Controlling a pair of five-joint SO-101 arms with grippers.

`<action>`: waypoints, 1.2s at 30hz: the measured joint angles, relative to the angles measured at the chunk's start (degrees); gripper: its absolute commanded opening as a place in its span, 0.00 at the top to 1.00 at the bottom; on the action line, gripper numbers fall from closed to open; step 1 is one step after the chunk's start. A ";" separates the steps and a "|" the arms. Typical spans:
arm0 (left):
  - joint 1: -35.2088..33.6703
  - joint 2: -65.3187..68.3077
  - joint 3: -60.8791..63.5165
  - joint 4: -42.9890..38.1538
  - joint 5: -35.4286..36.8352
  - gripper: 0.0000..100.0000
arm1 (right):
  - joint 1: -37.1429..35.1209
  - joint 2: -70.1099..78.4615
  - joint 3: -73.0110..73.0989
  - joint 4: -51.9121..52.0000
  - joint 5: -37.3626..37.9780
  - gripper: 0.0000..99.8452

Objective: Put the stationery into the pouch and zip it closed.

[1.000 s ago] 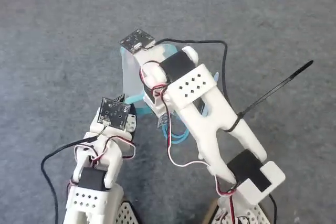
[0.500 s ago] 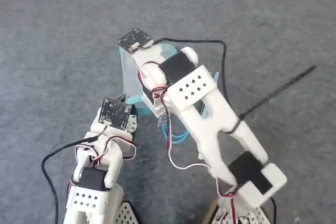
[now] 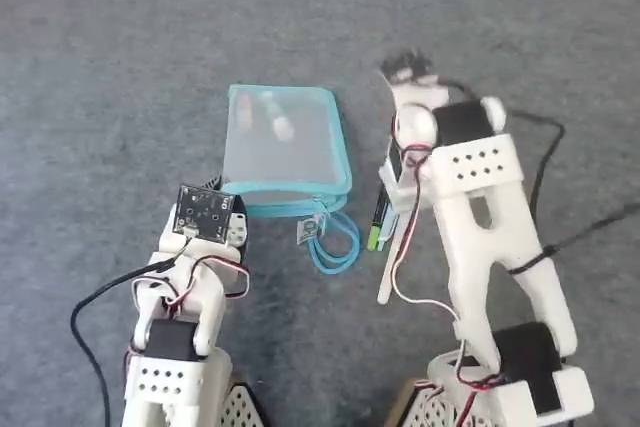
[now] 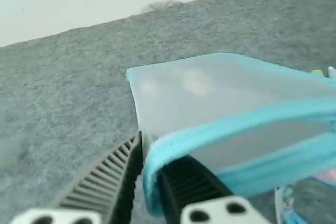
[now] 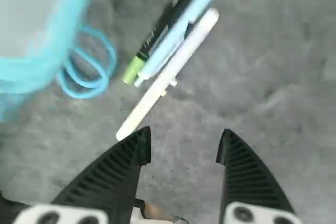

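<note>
pouch (image 4: pixel 220 98) rim pinched in left hand (image 4: pixel 152 158)

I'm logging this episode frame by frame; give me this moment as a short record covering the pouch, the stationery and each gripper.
pouch: translucent, teal-edged, lying on the grey table, mouth apparently unzipped
left gripper: jaws shut on the pouch's teal edge
right gripper: jaws open, holding nothing, above the table by the pens
stationery: black-and-green pen, light blue pen and white pen lying together beside the pouch
cord loop: blue, on the table at the pouch's mouth
progress: these pens not yet in the pouch
</note>
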 measured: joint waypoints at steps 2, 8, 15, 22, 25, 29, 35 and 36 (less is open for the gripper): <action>-0.09 0.00 0.00 0.00 0.00 0.99 | -0.09 0.00 7.21 -4.40 -0.09 0.79; -0.09 0.00 0.00 0.00 0.00 0.99 | -0.18 0.00 19.25 -13.80 -0.18 0.79; -0.09 0.00 0.00 0.00 0.00 0.99 | -6.07 -0.09 25.67 -20.75 -2.29 0.79; -0.09 0.00 0.00 0.00 0.00 0.99 | -7.65 -0.09 31.65 -28.57 -5.71 0.79; -0.09 0.00 0.00 0.00 0.00 0.99 | -7.82 -0.09 34.37 -31.74 -5.89 0.79; -0.09 0.00 0.00 0.00 0.00 0.99 | -7.82 -0.09 36.66 -33.85 -5.98 0.86; -0.09 0.00 0.00 0.00 0.00 0.99 | -3.34 -0.09 36.66 -34.37 -5.98 0.96; -0.09 0.00 0.00 0.00 -0.18 0.99 | -1.58 -0.09 36.66 -34.37 -5.98 0.96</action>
